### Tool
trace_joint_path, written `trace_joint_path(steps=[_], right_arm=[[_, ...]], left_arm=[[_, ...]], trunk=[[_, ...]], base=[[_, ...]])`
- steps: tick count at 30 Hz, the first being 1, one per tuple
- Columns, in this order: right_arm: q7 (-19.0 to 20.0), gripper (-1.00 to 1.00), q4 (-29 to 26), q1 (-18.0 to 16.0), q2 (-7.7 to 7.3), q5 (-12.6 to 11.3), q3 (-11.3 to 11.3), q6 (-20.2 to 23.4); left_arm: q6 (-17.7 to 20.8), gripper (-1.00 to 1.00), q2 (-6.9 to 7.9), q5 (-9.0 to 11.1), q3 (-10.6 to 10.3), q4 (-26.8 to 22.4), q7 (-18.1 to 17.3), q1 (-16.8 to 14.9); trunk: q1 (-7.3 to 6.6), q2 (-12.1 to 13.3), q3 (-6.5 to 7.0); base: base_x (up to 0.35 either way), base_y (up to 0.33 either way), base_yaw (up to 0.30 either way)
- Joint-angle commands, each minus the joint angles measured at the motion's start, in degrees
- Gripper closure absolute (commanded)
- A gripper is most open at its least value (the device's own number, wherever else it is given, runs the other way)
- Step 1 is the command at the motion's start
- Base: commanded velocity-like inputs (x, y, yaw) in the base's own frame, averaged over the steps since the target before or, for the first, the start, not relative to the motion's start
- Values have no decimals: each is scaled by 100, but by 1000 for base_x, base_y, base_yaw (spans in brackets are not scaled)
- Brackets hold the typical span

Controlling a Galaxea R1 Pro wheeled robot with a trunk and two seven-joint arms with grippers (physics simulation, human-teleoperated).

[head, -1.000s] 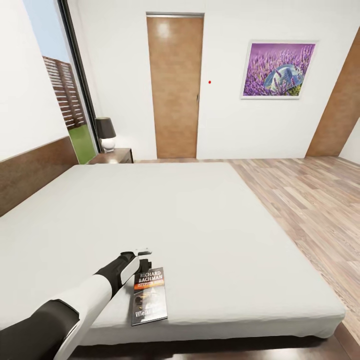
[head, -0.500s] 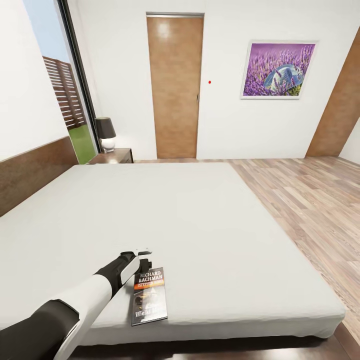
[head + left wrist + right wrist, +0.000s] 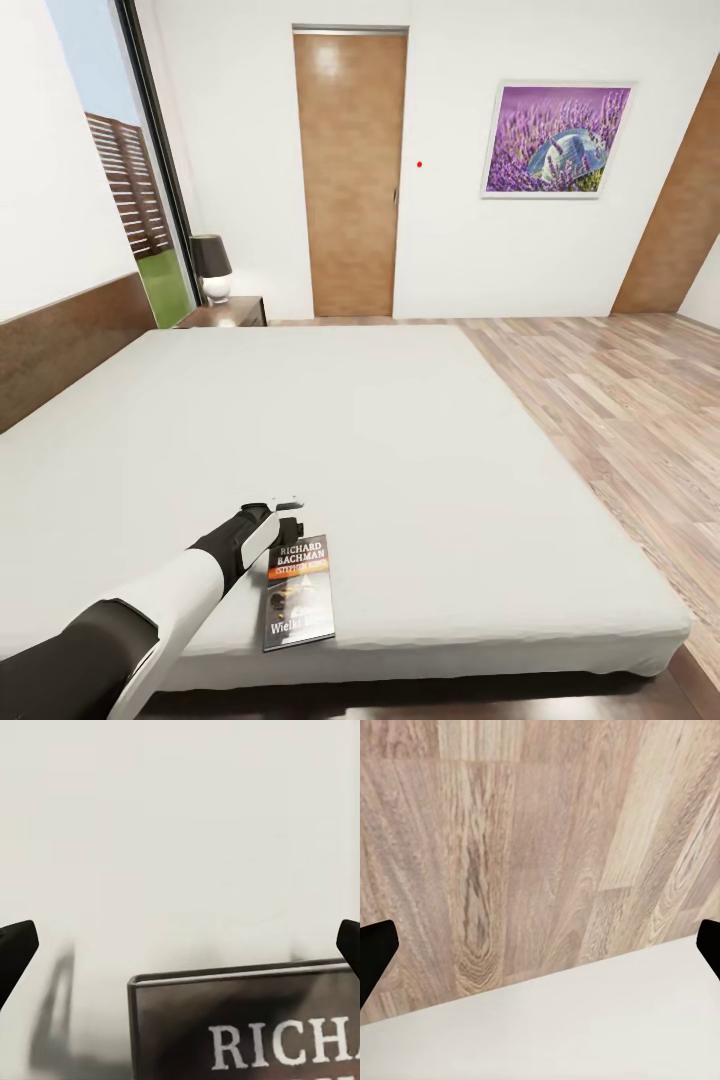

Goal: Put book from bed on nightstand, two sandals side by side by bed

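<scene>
Lamp (image 3: 211, 267), door (image 3: 350, 175) (shut), lavender picture (image 3: 556, 139)

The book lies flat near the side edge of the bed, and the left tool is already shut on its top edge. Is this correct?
Not quite. The book does lie flat near the side edge of the bed, but the left tool is open, not shut on it. The left wrist view shows its two fingertips far apart at both sides, with the book's top edge between them, not gripped.
</scene>
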Motion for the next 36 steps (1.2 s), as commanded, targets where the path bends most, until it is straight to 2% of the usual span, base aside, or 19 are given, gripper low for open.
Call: trace_joint_path(steps=[1,36], right_arm=[[-18,-100,12,-3,-2,60,-50,-33],[-18,-100,13,-3,0,60,-46,-34]], left_arm=[[20,-100,3,61,-44,-11,44,-2],[20,-100,1,60,-44,-11,44,-2]], trunk=[[0,-2,-4],[0,-2,-4]], base=[[0,0,0],[0,0,0]])
